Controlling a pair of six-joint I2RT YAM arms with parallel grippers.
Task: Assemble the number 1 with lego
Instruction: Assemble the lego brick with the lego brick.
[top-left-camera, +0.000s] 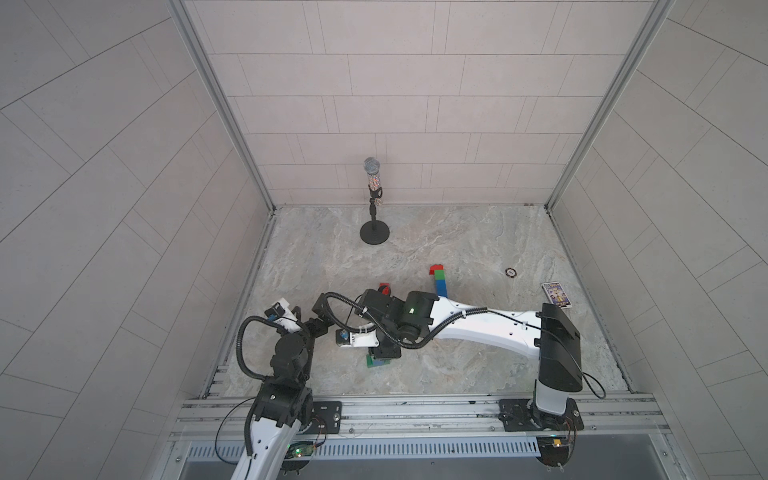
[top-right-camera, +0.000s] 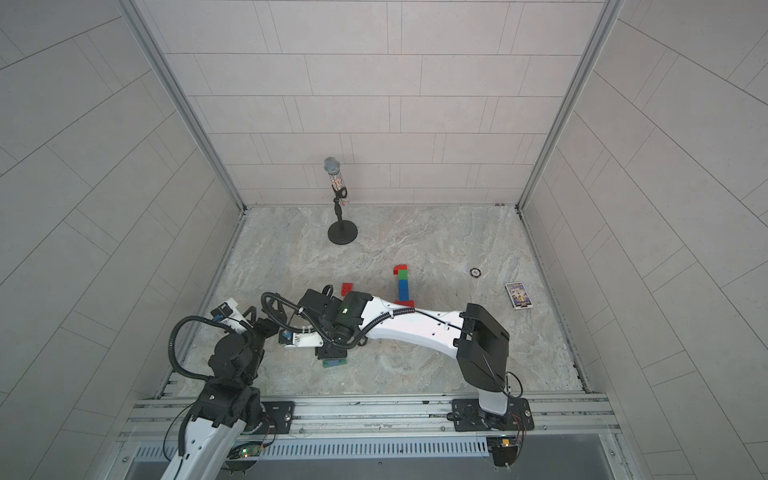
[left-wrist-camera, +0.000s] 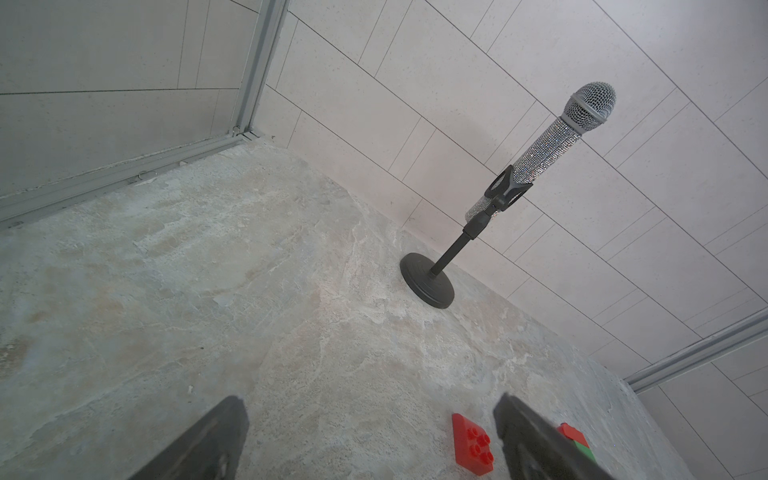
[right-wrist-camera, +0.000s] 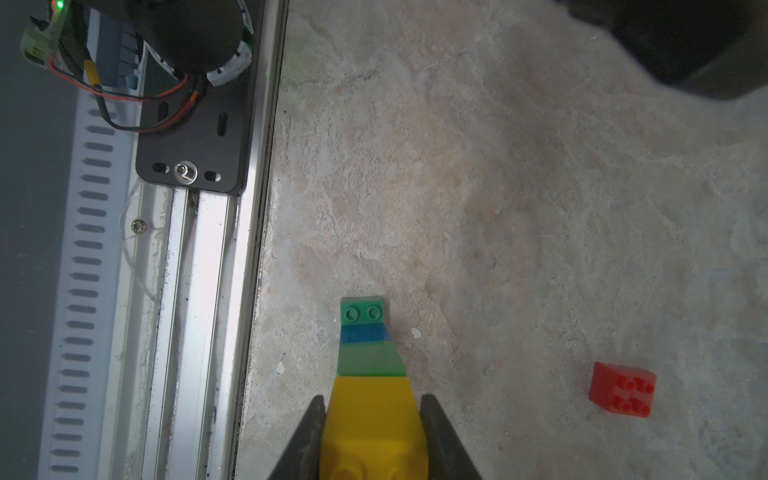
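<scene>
Right gripper (right-wrist-camera: 374, 399) clamps the yellow end of a lego stack (right-wrist-camera: 368, 361); left gripper (left-wrist-camera: 370, 399) gapes empty.

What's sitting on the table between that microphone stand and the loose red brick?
Nothing; that stretch of tabletop between the microphone stand and the loose red brick is bare, as the left wrist view shows.

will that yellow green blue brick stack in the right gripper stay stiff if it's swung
Probably stiff: the stack of yellow, green and blue plastic bricks looks straight, without gaps at its joints. The right gripper pinches only its yellow end, so a knock on the far green end might snap a joint.
</scene>
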